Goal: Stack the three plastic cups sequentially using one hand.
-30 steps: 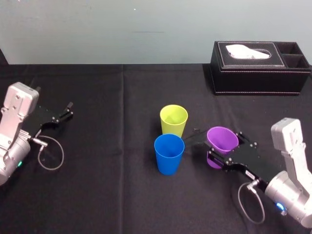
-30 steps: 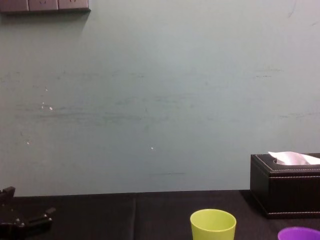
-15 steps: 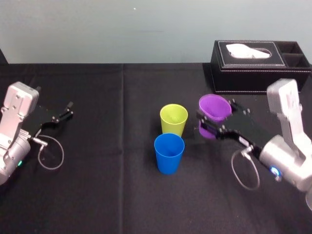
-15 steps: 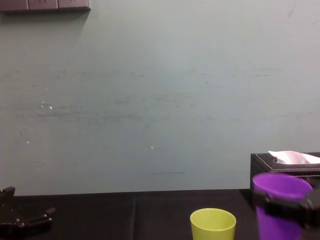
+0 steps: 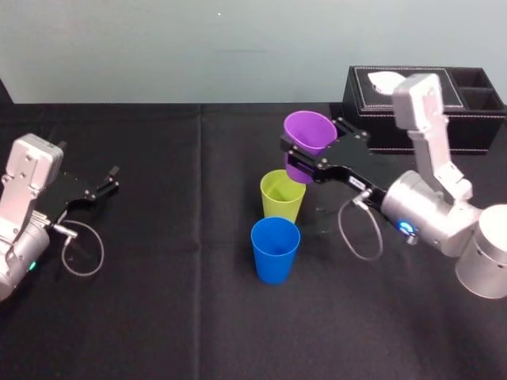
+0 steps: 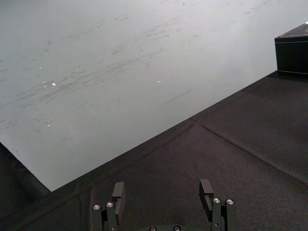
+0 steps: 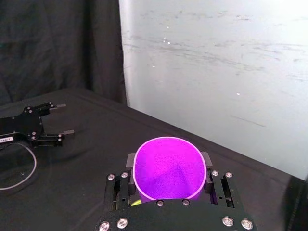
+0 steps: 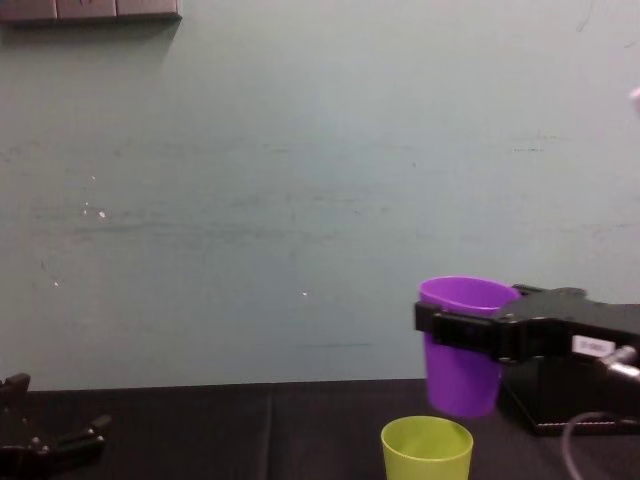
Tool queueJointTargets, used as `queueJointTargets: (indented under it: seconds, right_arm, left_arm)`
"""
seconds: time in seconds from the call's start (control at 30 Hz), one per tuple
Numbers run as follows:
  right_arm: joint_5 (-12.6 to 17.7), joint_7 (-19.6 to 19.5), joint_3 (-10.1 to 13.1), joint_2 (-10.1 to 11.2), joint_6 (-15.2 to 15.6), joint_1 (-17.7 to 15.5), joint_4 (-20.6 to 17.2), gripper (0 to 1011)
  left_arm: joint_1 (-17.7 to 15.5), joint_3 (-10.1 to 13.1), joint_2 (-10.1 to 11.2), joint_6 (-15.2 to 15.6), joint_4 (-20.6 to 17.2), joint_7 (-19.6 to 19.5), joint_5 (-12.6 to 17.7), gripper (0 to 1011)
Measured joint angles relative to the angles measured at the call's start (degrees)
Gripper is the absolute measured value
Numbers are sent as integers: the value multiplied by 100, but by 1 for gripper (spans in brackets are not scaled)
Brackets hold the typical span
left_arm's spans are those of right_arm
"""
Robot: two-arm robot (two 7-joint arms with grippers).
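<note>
Black tablecloth (image 5: 158, 277); right pincer (image 5: 299, 162) grips purple cup (image 5: 309, 131), mouth up.

I see my right gripper (image 5: 299, 154) clamped around the purple cup (image 5: 310, 133), holding it upright in the air, just above the yellow-green cup (image 5: 282, 198) and slightly to its right. The yellow-green cup stands mouth-up on the table (image 5: 158, 317). The blue cup (image 5: 275, 250) stands upright just in front of it.
</note>
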Motion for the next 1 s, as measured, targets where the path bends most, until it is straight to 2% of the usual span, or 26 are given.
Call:
queueJointTargets:
  seconds: [0.23, 0.4, 0.67, 1.0]
  right_arm:
    - [-88, 17, -282, -225, -38, 325, 452, 749]
    - [-117, 61, -384, -330, -146, 476, 771, 748]
    - [-139, 88, -430, -362, -232, 521, 960, 749]
    - [-162, 117, -467, -349, -253, 453, 1015, 749]
  left_arm:
    - [0, 0, 0, 0, 0, 0, 0, 1011]
    - [0, 0, 0, 0, 0, 0, 0, 1011]
    - [0, 0, 0, 0, 0, 0, 0, 1011]
    - [0, 0, 0, 0, 0, 0, 0, 1011]
